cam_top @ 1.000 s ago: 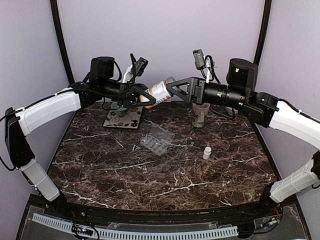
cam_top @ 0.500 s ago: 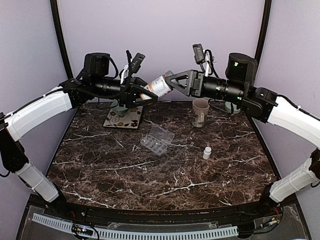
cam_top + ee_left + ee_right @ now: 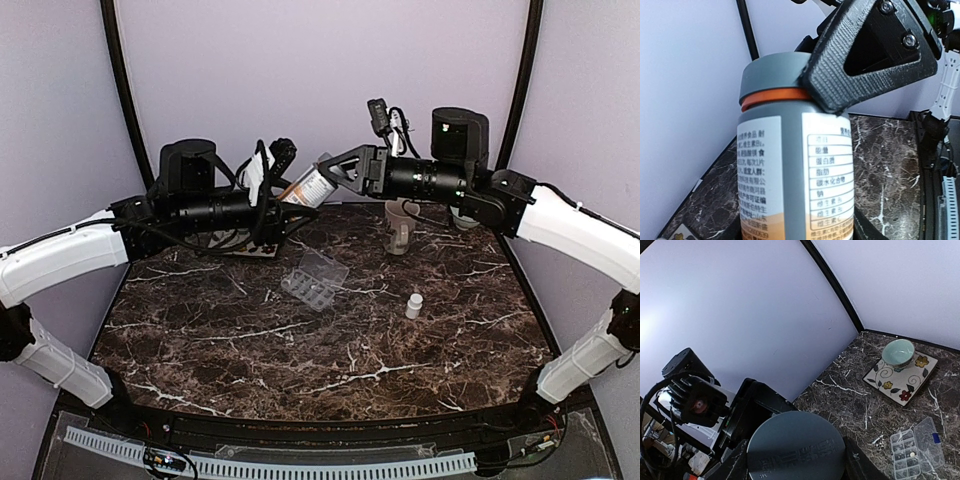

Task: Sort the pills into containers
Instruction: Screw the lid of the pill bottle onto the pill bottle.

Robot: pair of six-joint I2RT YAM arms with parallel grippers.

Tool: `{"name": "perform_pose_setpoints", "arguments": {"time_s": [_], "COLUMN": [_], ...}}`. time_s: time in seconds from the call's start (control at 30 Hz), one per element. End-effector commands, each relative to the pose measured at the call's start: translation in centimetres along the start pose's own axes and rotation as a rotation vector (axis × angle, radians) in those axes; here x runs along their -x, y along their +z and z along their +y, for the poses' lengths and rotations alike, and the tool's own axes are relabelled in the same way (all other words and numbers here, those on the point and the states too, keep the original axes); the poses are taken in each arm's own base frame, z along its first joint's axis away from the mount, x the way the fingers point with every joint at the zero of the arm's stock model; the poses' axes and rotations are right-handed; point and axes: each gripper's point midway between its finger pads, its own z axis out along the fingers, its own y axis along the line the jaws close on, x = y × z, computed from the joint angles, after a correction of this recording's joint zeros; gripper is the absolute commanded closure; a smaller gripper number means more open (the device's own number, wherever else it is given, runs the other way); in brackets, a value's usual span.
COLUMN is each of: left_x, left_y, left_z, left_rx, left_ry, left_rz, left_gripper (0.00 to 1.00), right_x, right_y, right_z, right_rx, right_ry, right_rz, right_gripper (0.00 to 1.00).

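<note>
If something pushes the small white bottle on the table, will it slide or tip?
The small white bottle is narrow and upright, so a high push would probably tip it. Being round, it might then roll on the smooth table. It looks light.

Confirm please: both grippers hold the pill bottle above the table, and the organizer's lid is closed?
Not quite: the organizer lies with its lid open, as the right wrist view shows. The left gripper and right gripper do hold the pill bottle above the table.
</note>
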Motion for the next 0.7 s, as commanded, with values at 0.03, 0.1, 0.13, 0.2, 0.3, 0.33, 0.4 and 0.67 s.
{"name": "perform_pose_setpoints", "arguments": {"time_s": [0.03,0.1,0.13,0.2,0.3,0.33,0.4,0.67], "left_x": [2.8,3.0,3.0,3.0,3.0,3.0,3.0,2.6], "left_y": [0.3,0.2,0.2,0.1,-0.1,-0.3,-0.4,-0.6], "left_z": [-0.5,-0.4,-0.2,-0.1,0.0,0.0,-0.1,-0.8], "left_rx": [0.154,0.180,0.196,0.212,0.223,0.224,0.223,0.184], "left_ry": [0.240,0.252,0.255,0.256,0.252,0.252,0.247,0.230], "left_rz": [-0.133,-0.145,-0.150,-0.155,-0.165,-0.170,-0.171,-0.169], "left_gripper": [1.00,1.00,1.00,0.99,0.87,0.82,0.69,0.40], "right_x": [-0.6,-0.8,-1.0,-1.1,-1.1,-1.1,-1.0,-0.7], "right_y": [1.7,1.9,2.0,2.0,1.9,1.9,1.7,1.4], "right_z": [-0.1,-0.4,-0.6,-0.8,-0.8,-0.9,-1.0,-1.5], "right_rx": [-0.008,-0.018,-0.022,-0.030,-0.036,-0.043,-0.049,-0.080], "right_ry": [0.106,0.110,0.111,0.114,0.110,0.108,0.104,0.091], "right_rz": [0.023,0.031,0.035,0.038,0.036,0.035,0.030,0.008], "right_gripper": [1.00,1.00,1.00,1.00,1.00,1.00,1.00,1.00]}}
